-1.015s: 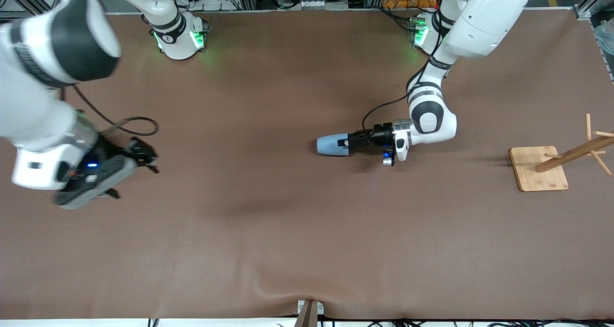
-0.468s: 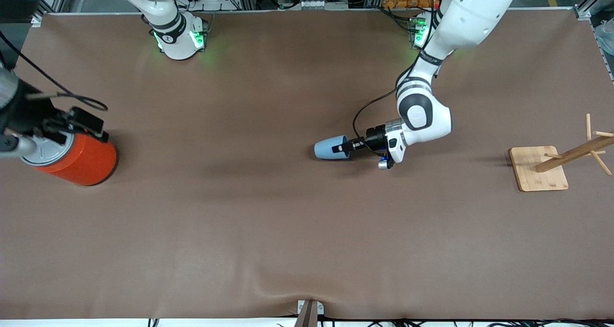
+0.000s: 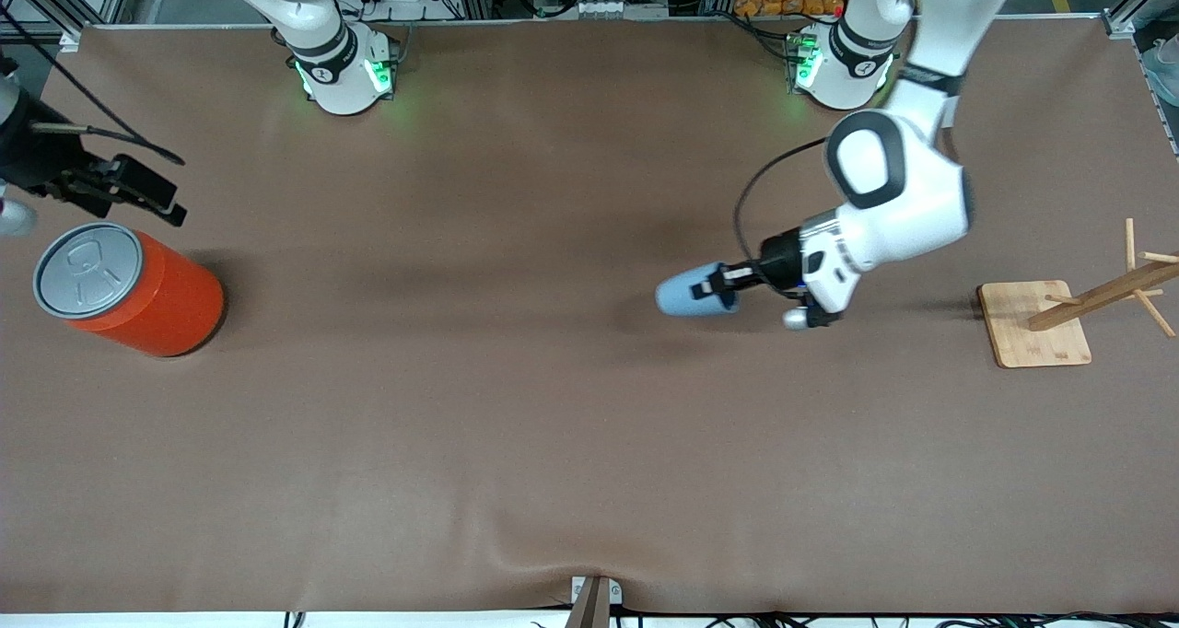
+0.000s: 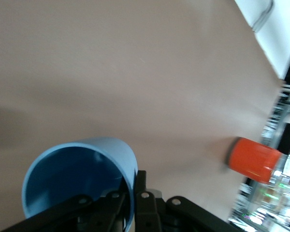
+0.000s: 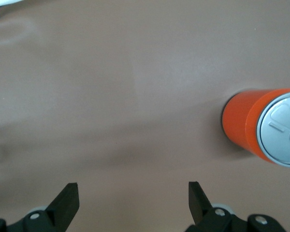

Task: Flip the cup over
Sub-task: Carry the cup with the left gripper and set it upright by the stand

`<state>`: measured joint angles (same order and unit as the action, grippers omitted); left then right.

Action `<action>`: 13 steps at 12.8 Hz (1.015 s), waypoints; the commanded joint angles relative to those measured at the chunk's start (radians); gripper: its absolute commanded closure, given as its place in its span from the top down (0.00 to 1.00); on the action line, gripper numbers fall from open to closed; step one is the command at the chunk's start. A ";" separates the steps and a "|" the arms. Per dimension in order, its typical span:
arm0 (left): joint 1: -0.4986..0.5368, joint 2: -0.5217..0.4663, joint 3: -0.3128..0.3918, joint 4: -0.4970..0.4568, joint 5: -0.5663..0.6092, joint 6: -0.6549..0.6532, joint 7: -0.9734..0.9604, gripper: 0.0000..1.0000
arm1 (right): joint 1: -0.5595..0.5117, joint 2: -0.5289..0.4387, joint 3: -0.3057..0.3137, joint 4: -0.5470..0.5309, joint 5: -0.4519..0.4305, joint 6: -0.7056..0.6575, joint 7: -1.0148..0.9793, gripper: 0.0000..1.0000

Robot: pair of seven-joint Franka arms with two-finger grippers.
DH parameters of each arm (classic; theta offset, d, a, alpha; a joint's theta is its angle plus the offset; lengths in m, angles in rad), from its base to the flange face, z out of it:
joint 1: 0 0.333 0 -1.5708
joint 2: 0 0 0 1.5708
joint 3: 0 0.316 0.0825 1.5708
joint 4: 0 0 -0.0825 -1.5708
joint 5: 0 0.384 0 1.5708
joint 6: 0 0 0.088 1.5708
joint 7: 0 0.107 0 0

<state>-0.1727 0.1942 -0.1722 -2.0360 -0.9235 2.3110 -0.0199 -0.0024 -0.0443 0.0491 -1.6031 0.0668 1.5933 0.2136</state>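
Cup lies on its side in the air, rim pinched by the clenched left gripper over the counter. Right gripper, fingers spread wide, hovers beside the orange can.

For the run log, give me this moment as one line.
left hand: shut on cup rim, cup lifted, tilted | right hand: open, above orange can | can upright at right arm's end
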 commanded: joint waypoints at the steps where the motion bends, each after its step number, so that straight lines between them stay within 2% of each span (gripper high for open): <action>1: 0.126 0.005 0.002 0.084 0.235 -0.157 -0.026 0.00 | 0.024 -0.005 -0.009 -0.049 -0.011 0.086 0.009 1.00; 3: 0.199 0.040 -0.001 0.163 0.504 -0.217 -0.038 0.00 | 0.024 0.021 -0.009 0.004 -0.021 0.076 0.009 1.00; 5: 0.226 0.059 0.000 0.155 0.694 -0.217 -0.063 0.00 | 0.041 0.020 -0.003 0.050 -0.106 0.067 0.016 1.00; 7: 0.277 0.067 -0.001 0.120 0.777 -0.203 -0.055 0.00 | 0.036 0.018 -0.005 0.081 -0.078 -0.017 0.006 1.00; 8: 0.285 0.074 0.000 0.085 0.796 -0.155 -0.048 0.00 | 0.032 0.018 -0.009 0.089 -0.047 -0.035 0.001 1.00; 11: 0.323 0.117 -0.001 0.051 0.888 -0.062 -0.046 0.00 | 0.025 0.020 -0.012 0.107 -0.062 -0.047 0.009 1.00; 13: 0.323 0.160 0.000 0.037 0.896 0.023 -0.045 0.00 | 0.028 0.020 -0.024 0.111 -0.062 -0.049 0.001 1.00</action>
<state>0.1429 0.3311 -0.1612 -1.9861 -0.0549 2.2693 -0.0602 0.0252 -0.0334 0.0357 -1.5212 0.0030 1.5658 0.2133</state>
